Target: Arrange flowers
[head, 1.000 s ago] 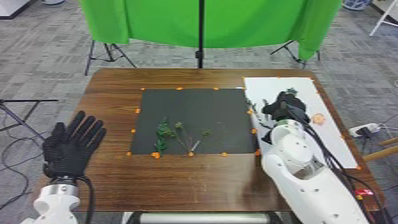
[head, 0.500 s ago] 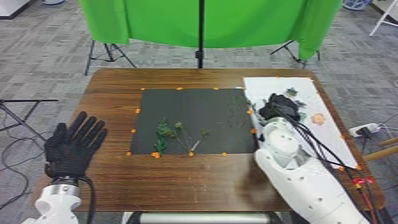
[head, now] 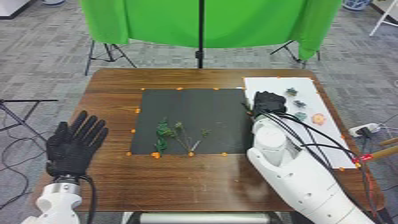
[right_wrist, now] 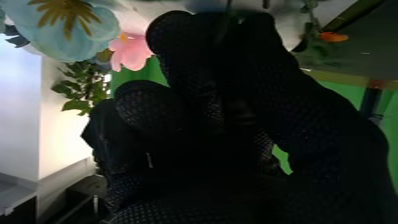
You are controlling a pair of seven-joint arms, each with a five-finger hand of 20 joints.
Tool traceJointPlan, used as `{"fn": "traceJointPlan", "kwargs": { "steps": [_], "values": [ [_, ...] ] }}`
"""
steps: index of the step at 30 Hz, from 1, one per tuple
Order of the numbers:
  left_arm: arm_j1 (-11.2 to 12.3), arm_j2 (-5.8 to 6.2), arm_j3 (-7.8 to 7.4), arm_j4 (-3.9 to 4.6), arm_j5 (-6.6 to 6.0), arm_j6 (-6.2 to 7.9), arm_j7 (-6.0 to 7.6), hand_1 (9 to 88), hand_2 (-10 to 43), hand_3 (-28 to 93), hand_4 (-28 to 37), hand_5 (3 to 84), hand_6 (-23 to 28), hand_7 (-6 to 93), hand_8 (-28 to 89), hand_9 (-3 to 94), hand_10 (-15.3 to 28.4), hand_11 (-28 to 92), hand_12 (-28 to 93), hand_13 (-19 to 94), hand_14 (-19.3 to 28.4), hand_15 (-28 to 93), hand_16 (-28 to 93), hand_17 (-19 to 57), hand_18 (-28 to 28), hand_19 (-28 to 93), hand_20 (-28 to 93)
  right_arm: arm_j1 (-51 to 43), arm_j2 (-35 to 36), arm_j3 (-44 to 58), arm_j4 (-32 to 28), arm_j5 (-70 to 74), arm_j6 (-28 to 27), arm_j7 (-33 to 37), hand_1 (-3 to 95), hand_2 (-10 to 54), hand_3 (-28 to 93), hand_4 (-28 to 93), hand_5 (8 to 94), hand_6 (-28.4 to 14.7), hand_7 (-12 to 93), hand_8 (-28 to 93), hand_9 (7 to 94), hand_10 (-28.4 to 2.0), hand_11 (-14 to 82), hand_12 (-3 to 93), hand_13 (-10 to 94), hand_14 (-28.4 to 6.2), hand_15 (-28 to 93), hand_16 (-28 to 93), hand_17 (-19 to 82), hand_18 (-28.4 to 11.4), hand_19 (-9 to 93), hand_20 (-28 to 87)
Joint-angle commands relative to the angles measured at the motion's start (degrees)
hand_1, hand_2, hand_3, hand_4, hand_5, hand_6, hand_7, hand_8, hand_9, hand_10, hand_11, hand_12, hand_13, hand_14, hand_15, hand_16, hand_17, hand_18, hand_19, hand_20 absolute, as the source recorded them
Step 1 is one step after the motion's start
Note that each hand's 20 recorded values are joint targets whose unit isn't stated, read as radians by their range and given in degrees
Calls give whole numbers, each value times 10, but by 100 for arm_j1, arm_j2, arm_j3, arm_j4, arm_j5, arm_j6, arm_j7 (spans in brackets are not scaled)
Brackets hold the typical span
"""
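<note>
In the head view my right hand (head: 269, 102) is over the left part of the white sheet (head: 266, 83), beside the dark mat (head: 191, 107). Several leafy green stems (head: 162, 132) lie on the mat's near half. Small blue-green flowers (head: 299, 104) and a peach flower (head: 318, 119) rest on the sheet, right of that hand. The left hand (head: 75, 145) is held open, left of the mat. In the right wrist view, a pale blue flower (right_wrist: 75, 22), a pink flower (right_wrist: 131, 51) and green leaves (right_wrist: 82, 87) are near the right hand (right_wrist: 222, 125); what it touches is hidden.
Orange tape pieces (head: 155, 155) mark the mat's edges on the brown table (head: 195, 182). Cables run along my right arm to the table's right side. Beyond the far edge stand a green cloth (head: 160, 22) and a black stand (head: 200, 52).
My right hand has moved left across the white sheet toward the mat, uncovering small blue-green flowers. The left hand has stayed nearly still, and the stems on the mat have not moved.
</note>
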Motion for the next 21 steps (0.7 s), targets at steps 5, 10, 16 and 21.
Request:
{"fn": "traceJointPlan", "kwargs": {
  "steps": [5, 10, 16, 21],
  "values": [
    [172, -68, 12, 3, -112, -19, -38, 286, 116, 794, -281, 412, 113, 64, -79, 344, 168, 181, 91, 260, 175, 343, -74, -84, 163, 402, 132, -850, 88, 490, -263, 479, 1179, 423, 556, -95, 844, -261, 869, -27, 327, 123, 933, -97, 172, 409, 824, -72, 599, 410, 457, -284, 932, 645],
    [220, -66, -13, -19, -118, 9, -63, 286, 124, 801, -280, 413, 112, 64, -80, 344, 168, 181, 90, 261, 176, 345, -74, -85, 164, 404, 134, -1082, 222, 810, -1119, 1005, 1686, 662, 544, -95, 858, -223, 882, -26, 318, 140, 937, -84, 214, 381, 870, -58, 565, 416, 479, -284, 932, 648],
    [312, -9, -72, -58, -141, 55, -37, 283, 121, 788, -282, 413, 113, 64, -80, 345, 170, 181, 90, 261, 176, 344, -75, -84, 164, 404, 135, -1386, -42, 1052, -1911, 1475, 1787, 862, 555, -95, 852, -231, 883, -29, 308, 160, 937, -86, 215, 378, 874, -58, 554, 422, 478, -284, 932, 645],
    [296, 9, 12, -43, -99, 43, -153, 282, 121, 784, -282, 413, 113, 64, -80, 345, 169, 179, 90, 262, 175, 344, -75, -84, 164, 404, 135, -1828, -456, 1171, -2542, 1683, 1887, 975, 563, -95, 841, -234, 878, -30, 306, 174, 937, -89, 212, 382, 871, -59, 549, 426, 476, -284, 932, 640]
  ]
}}
